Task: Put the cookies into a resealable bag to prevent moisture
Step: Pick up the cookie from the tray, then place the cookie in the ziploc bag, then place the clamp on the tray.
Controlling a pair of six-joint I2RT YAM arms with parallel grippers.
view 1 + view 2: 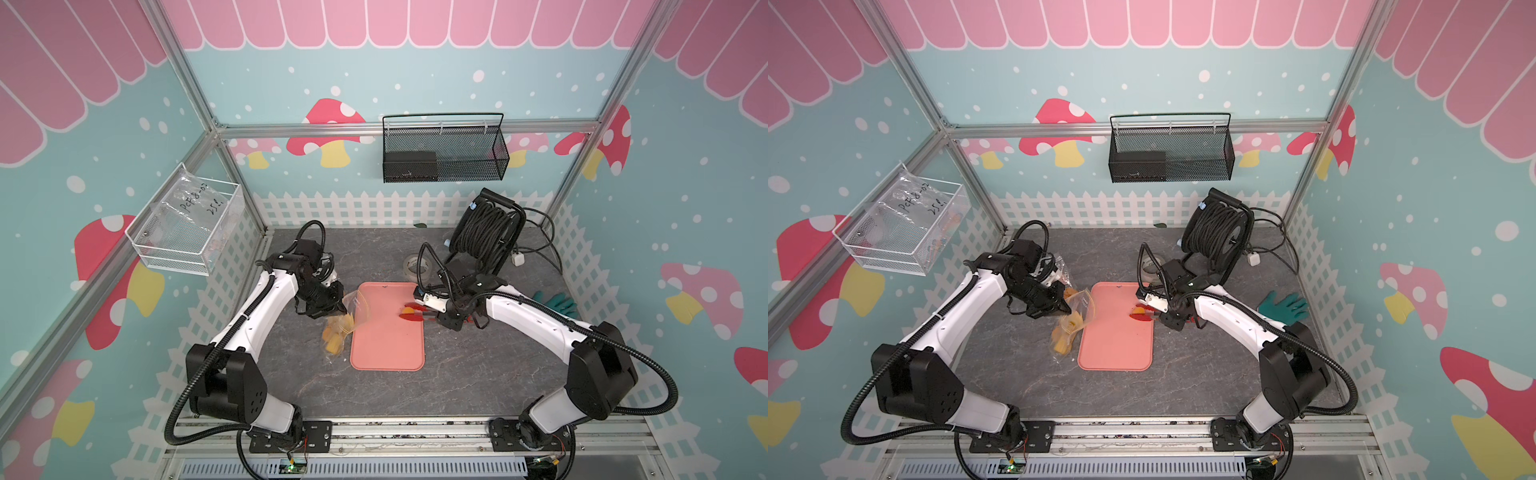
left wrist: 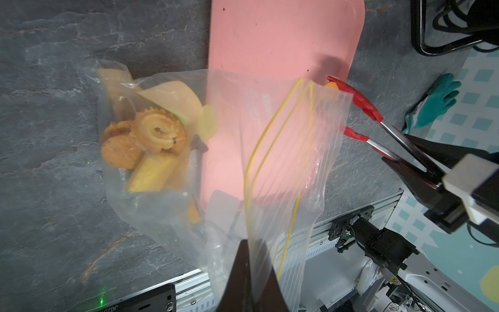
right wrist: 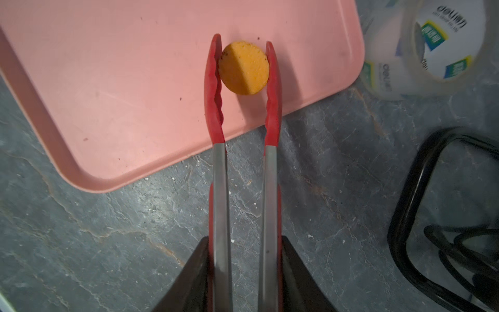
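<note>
Resealable bag (image 2: 283, 162), mouth toward pink tray (image 2: 270, 40)

The tape roll (image 3: 432, 48) core reads "deli"; the clear bag (image 1: 193, 203) in the white basket (image 1: 139, 246) bears handwritten "PET8-02".

One pink tray (image 1: 386, 349). One pair tongs (image 3: 221, 189). One round cookie (image 3: 244, 67). One zip bag (image 2: 283, 151) holding at least four cookies (image 2: 156, 132). One each: tape roll (image 1: 417, 266), cable reel (image 1: 486, 228), green glove (image 1: 557, 301), black basket (image 1: 469, 153), white basket (image 1: 174, 255).

The resealable bag (image 2: 283, 162) is glossy clear plastic, the tray (image 3: 108, 81) matt, the tongs (image 3: 221, 189) smooth metal, rubbery-tipped.
</note>
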